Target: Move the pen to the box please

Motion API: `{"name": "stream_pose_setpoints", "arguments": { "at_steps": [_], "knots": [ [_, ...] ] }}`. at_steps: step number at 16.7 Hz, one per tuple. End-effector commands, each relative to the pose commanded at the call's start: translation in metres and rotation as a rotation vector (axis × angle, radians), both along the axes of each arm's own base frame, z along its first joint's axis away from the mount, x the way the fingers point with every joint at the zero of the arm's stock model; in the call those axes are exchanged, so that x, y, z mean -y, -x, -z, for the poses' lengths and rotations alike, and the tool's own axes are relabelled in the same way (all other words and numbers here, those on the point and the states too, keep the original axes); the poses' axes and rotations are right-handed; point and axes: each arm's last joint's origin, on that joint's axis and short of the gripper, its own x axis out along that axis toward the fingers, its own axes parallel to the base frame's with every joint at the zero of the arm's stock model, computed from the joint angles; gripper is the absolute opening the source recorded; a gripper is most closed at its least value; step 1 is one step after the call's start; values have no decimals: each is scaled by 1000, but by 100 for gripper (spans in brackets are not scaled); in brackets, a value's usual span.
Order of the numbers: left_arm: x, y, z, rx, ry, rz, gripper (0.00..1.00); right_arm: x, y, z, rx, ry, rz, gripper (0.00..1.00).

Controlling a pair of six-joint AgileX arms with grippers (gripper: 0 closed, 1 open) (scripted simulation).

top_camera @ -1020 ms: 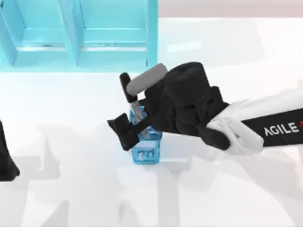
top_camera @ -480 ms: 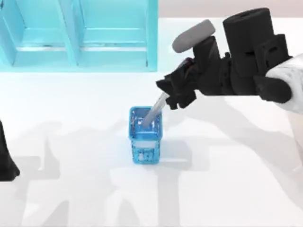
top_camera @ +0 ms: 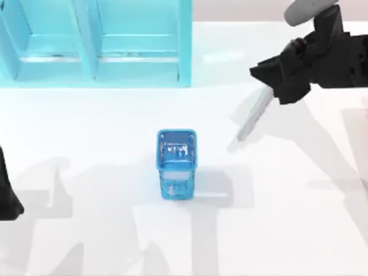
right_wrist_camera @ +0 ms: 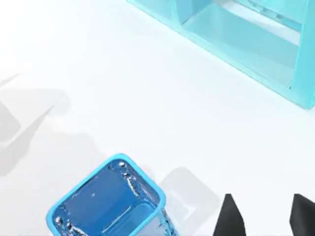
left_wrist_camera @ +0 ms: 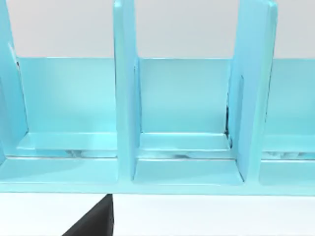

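Blue mesh cup (top_camera: 176,164) empty at centre, light-blue box (top_camera: 95,43) upper left with bare compartments, right gripper (top_camera: 276,86) upper right clamped on pen (top_camera: 252,119), left arm (top_camera: 8,190) parked at left edge, its finger state impossible to tell, open white table (top_camera: 276,230) around.

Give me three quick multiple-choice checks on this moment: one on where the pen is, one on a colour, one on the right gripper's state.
1. Where is the pen?
A. Standing in the mesh cup
B. Hanging from the right gripper, off to the right of the cup
C. Lying inside the box

2. What colour is the mesh cup?
A. Blue
B. Red
C. Yellow

3. What is the right gripper doing?
A. Open above the cup
B. Parked at the table's left edge
C. Shut on the pen

Answers:
1 B: in the top view the silver-grey barrel slants down from the gripper at the upper right, well apart from the cup.
2 A: the cup's mesh shows blue in the top and right wrist views, darker than the light cyan box.
3 C: the barrel's upper end sits in the gripper, with its lower end unsupported.

The left arm sits at the table's left edge.
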Motion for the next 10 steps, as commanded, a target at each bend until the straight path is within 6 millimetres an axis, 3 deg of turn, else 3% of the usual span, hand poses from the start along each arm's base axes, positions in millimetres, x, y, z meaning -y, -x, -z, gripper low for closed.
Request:
{"name": "stream_pose_setpoints", "arguments": {
  "at_steps": [5,7,10],
  "knots": [
    [0,0,0,0,0,0,100,2,-1,1,-5,6,3,0],
    [0,0,0,0,0,0,100,19,-6,-1,-5,31,29,0],
    [0,0,0,0,0,0,100,68,-11,-8,-2,87,114,0]
  ]
}}
